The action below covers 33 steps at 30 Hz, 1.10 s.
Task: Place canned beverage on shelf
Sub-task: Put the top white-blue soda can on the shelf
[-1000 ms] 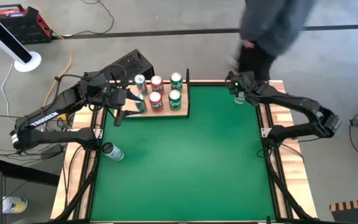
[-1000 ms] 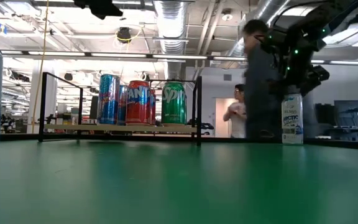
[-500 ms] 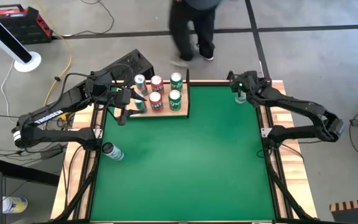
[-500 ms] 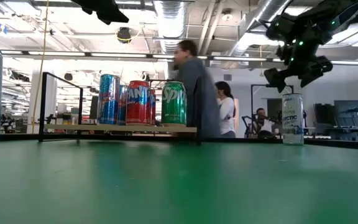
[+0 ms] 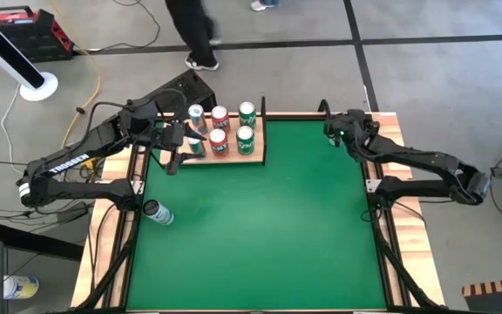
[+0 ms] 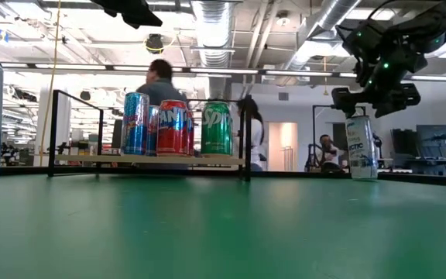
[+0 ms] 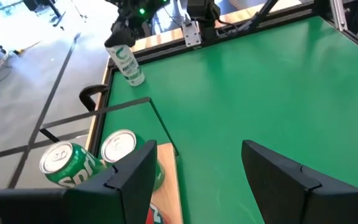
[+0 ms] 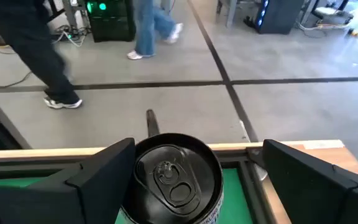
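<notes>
Right wrist view: right gripper [image 8: 179,180], fingers spread wide, one on each side of a white can [image 8: 174,177], above its dark top, nothing clasped. High view: that gripper [image 5: 336,129] sits at the far right corner of the green table [image 5: 268,227], its arm reaching in from the right edge with the elbow out past the table. Low view: the same gripper [image 6: 366,99] hangs just over the white can [image 6: 360,147]. A second ago it stood about as high and already over the can; it has since moved only a little.

Left gripper [image 5: 174,150]: fingers part-open, empty, beside the near left end of the shelf [image 5: 255,155], arm bent in from the left; unmoved.

Shelf: far left of the table, holding blue, red and green cans [image 5: 246,138]. A silver can [image 5: 157,212] stands at the left edge.

Room: a person [image 5: 190,30] walking on the floor behind the table, farther left than before.
</notes>
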Available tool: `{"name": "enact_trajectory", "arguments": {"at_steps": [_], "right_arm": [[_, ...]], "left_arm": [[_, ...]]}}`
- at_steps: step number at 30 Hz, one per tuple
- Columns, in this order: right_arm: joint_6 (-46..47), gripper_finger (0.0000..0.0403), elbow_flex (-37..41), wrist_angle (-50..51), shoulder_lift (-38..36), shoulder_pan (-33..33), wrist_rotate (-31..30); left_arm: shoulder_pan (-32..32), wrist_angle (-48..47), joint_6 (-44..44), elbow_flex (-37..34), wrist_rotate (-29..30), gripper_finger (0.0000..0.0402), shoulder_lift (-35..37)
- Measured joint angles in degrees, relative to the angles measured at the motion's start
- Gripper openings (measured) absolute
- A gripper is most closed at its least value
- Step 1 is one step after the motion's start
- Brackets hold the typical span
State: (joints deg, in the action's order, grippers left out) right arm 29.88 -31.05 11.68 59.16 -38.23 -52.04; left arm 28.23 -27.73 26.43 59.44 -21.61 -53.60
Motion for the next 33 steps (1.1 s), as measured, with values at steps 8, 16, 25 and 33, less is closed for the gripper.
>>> {"name": "enact_trajectory", "arguments": {"at_steps": [8,16,25,33], "right_arm": [[-4.80,0.0378,0.42,-2.94,-0.98,-0.08,0.75],[-8.08,0.0378,0.52,-5.46,-5.84,-0.03,1.33],[-4.45,0.0378,0.48,-4.82,-0.67,3.18,-0.16],[-6.90,0.0378,0.48,-5.25,3.05,3.35,-3.31]], "left_arm": [[0.00,0.31,-0.62,0.00,-0.02,0.0219,0.00],[0.00,0.22,-0.64,0.00,-0.02,0.0219,0.00],[0.00,-0.09,-0.58,0.00,-0.02,0.0219,0.00],[0.00,-0.76,-0.57,0.00,-0.04,0.0219,0.00]]}}
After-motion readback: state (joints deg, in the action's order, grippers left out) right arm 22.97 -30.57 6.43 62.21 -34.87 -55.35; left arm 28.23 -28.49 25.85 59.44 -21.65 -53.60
